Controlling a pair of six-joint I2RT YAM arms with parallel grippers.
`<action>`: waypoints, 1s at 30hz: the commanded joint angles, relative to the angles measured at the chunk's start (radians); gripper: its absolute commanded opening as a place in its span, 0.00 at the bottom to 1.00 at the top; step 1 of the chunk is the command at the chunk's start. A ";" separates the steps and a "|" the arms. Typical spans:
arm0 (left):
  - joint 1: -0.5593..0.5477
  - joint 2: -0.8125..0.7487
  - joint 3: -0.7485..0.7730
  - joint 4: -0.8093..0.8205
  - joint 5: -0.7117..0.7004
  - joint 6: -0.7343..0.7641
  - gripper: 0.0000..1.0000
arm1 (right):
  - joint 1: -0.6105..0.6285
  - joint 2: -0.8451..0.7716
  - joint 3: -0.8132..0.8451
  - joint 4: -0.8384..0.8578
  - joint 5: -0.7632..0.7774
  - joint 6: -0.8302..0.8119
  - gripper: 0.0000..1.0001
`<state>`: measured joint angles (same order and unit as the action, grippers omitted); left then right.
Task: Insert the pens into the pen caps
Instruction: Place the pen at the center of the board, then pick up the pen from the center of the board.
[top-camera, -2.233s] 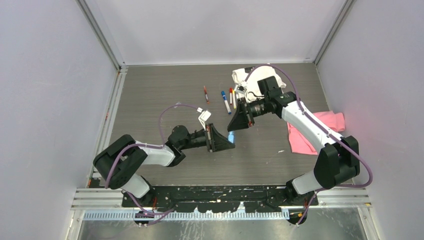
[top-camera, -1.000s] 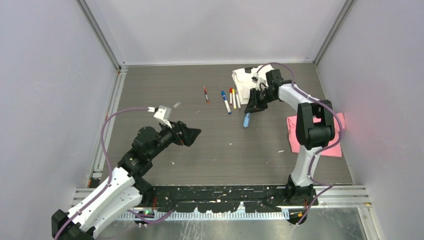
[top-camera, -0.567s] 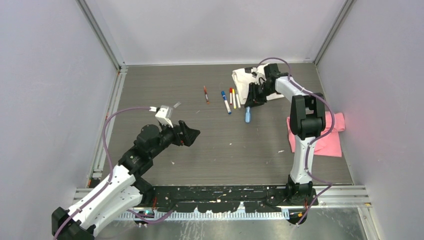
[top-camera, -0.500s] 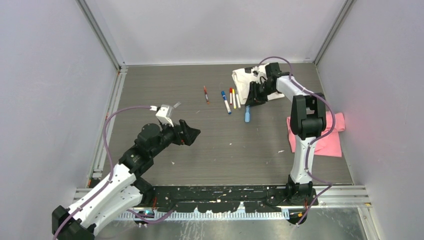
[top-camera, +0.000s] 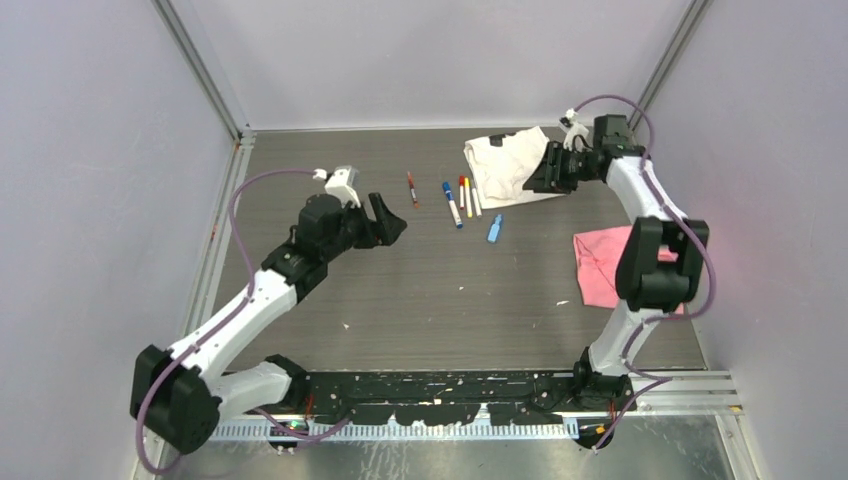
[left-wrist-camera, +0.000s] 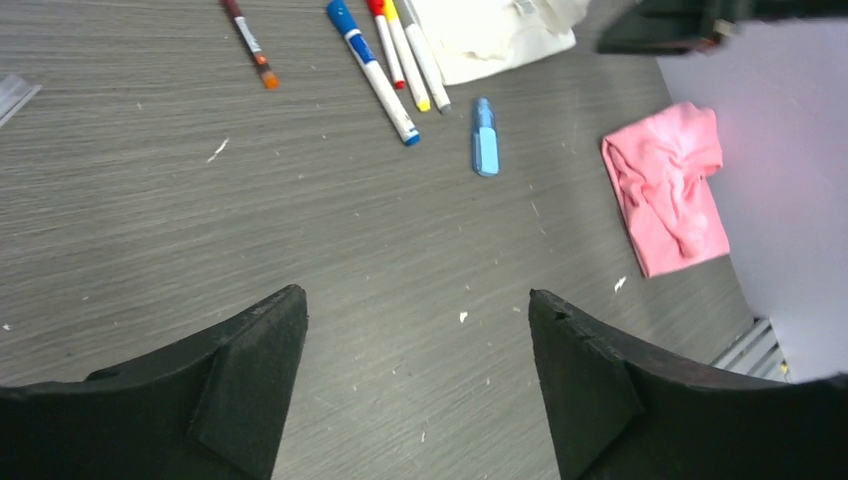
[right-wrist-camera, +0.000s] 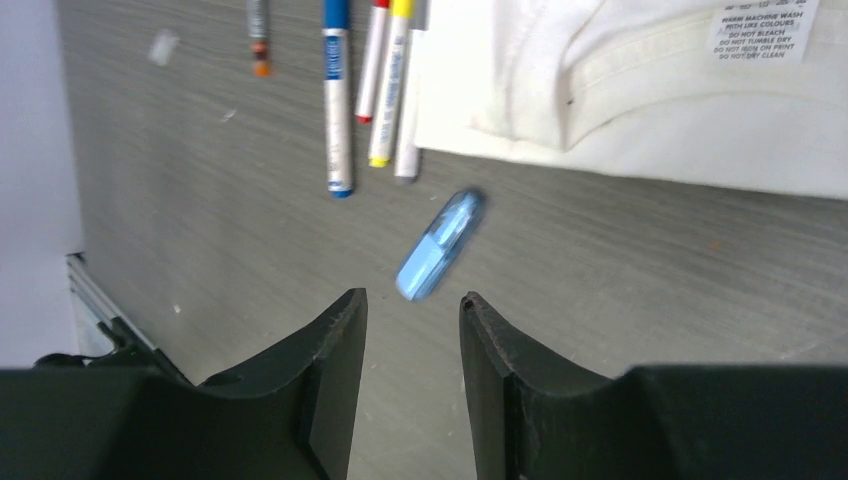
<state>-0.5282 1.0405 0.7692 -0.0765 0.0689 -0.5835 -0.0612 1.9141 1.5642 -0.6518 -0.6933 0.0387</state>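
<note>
Top external view puts the light-blue pen (top-camera: 494, 229) alone on the worktop (top-camera: 450, 300), a little right of centre. It lies flat with its long axis running nearly 12 to 6, tipped slightly toward 1 and 7. In the right wrist view (right-wrist-camera: 440, 245) one end is wider and paler than the other. That reads as a cap already pushed on, though the seam is too blurred to be sure. The wider end seems to face 6 to 7 o'clock.

Just at its 10 o'clock, four pens (top-camera: 463, 198) lie side by side, all pointing roughly 11 to 5. A dark red pen (top-camera: 411, 188) lies apart at 9 o'clock of them. Each appears to carry a coloured end, but a loose clear cap lies off to the left, so the capping looks close to finished. What else is left, if anything, I cannot tell.

A white cloth (top-camera: 510, 160) touches the row at 2 o'clock, and a pink cloth (top-camera: 600, 265) lies well apart at 4 o'clock.

Left fingers (left-wrist-camera: 250, 370) stand wide apart and empty above bare worktop. Right fingers (right-wrist-camera: 330, 360) are narrowly parted, with nothing between them.
</note>
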 joint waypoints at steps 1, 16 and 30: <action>0.051 0.141 0.118 -0.038 0.032 -0.062 0.73 | -0.008 -0.236 -0.162 0.114 -0.174 -0.008 0.46; 0.074 0.824 0.774 -0.471 -0.247 -0.115 0.41 | -0.098 -0.468 -0.544 0.351 -0.358 0.039 0.51; 0.067 1.323 1.361 -0.727 -0.250 -0.067 0.50 | -0.129 -0.439 -0.544 0.345 -0.387 0.025 0.51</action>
<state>-0.4587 2.3131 2.0289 -0.7162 -0.1520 -0.6682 -0.1783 1.4731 1.0035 -0.3386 -1.0481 0.0708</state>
